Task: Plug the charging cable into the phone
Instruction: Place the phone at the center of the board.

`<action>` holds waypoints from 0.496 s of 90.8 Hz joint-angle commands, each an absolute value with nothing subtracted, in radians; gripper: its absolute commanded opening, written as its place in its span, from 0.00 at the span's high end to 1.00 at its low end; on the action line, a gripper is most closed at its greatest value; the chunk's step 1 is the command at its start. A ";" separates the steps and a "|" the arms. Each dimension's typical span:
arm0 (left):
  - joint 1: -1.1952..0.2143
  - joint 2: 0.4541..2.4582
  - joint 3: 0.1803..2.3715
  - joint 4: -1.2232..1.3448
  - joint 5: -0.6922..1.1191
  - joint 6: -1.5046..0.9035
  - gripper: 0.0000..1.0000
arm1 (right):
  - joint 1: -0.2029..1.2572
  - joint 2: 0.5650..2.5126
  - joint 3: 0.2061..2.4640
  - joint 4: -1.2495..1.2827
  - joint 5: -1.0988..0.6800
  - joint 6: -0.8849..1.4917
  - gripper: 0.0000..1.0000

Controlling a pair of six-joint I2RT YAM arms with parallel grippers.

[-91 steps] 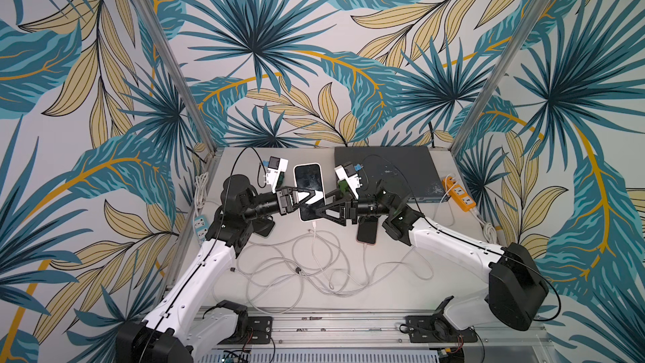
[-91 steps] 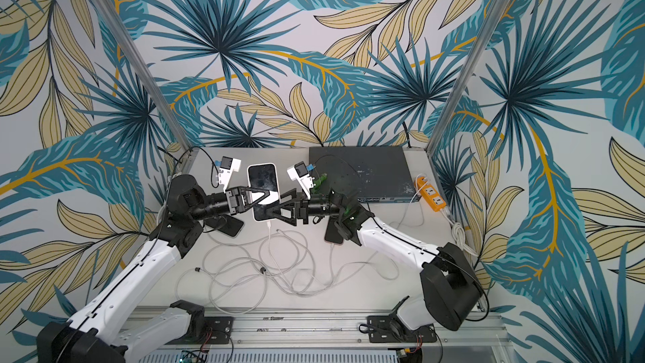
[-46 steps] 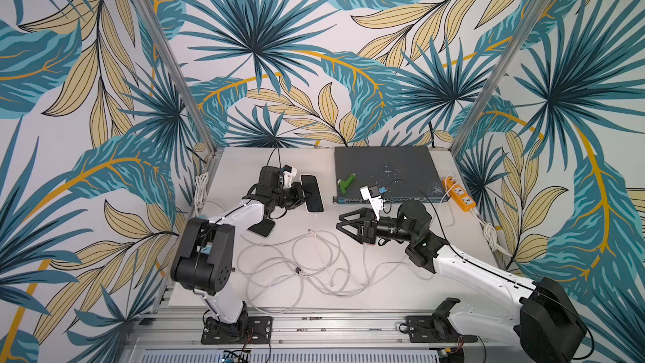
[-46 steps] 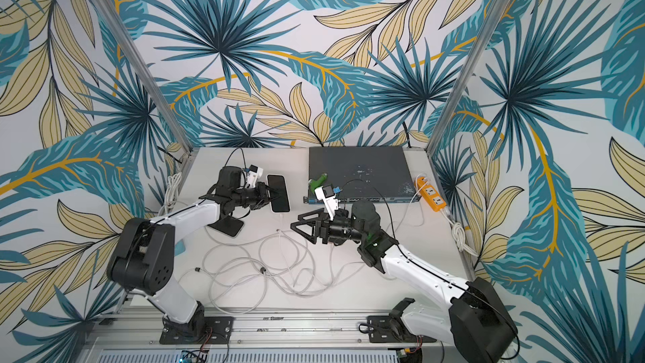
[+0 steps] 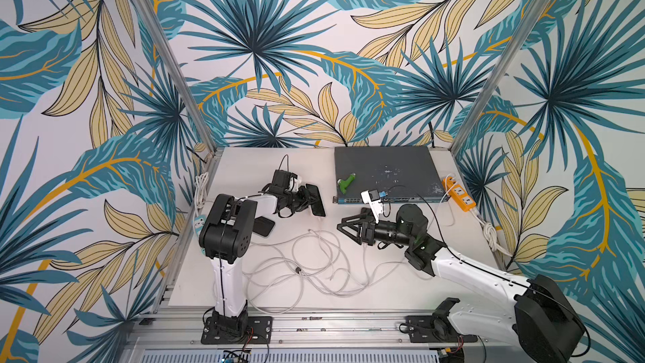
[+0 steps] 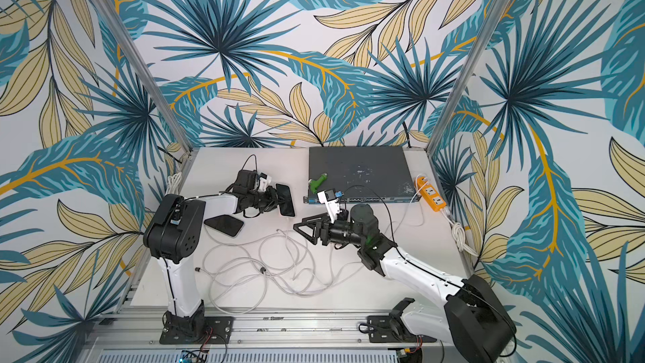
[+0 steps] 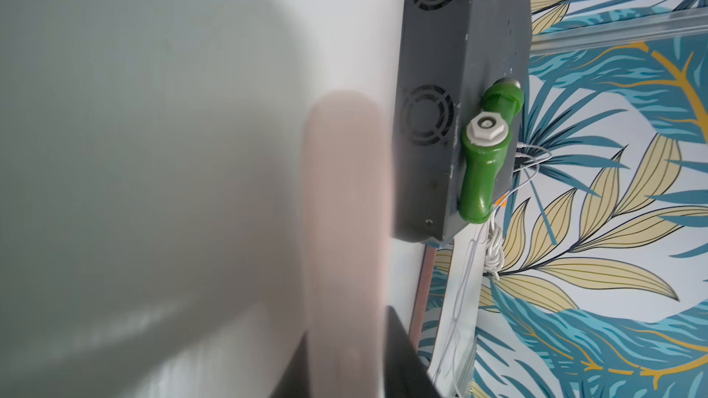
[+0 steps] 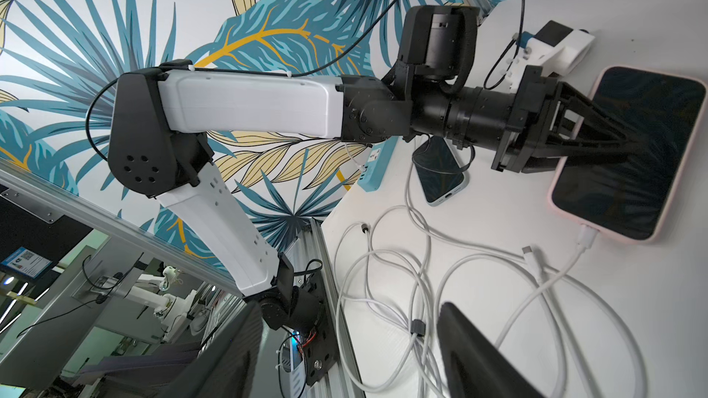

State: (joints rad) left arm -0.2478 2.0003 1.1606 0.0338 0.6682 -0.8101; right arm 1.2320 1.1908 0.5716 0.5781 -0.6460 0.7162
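**Plug seated, release pending.** The phone (image 8: 613,201), dark-screened in a pink case, sits at the tips of the left end effector (image 5: 308,200). In both top views it is tipped up on edge, not lying flat on the white surface (image 5: 244,169).

The right wrist view shows the white plug (image 8: 585,238) of the charging cable (image 5: 314,256) seated in the port at the phone's lower end, so the insertion itself looks done. What appears left is to let the phone go and draw the arms clear.

The left jaws straddle the phone, one laid across the screen. Whether they pinch it or have slackened cannot be told, as the left wrist view is filled by a blurred grey-and-pink close-up.

The right end effector (image 5: 343,226) faces the phone from nearby without touching it. Its jaws are spread and empty, and the cable's loose loops are strewn beneath and beside it. A spare connector (image 8: 530,252) lies unplugged just beside the seated plug. A second phone (image 5: 263,226) lies flat on the surface behind the left end effector.

A second earlier, both arms reach to the middle with their end effectors tip to tip at a dark-screened phone. Half a second earlier the arms are already posed much as now, with the left at the phone and the right drawn off and spread.
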 commanded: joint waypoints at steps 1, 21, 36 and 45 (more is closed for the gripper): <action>-0.252 2.013 1.209 -0.014 0.653 -0.770 0.66 | 1.230 1.189 0.564 0.591 -0.625 0.713 0.25; -0.253 1.998 1.232 -0.146 0.623 -0.702 0.50 | 1.230 1.233 0.592 0.570 -0.638 0.703 0.25; -0.253 1.880 1.264 -0.422 0.492 -0.601 0.17 | 1.228 1.289 0.640 0.488 -0.623 0.652 0.25; -0.252 1.803 1.293 -0.617 0.352 -0.589 0.12 | 1.229 1.333 0.672 0.495 -0.637 0.640 0.24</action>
State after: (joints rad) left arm -0.2493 1.9102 1.2404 -0.3412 0.5232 -0.6510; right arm 1.2312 1.2949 0.6323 0.5205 -0.6346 0.6823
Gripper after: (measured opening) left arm 0.851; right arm 0.752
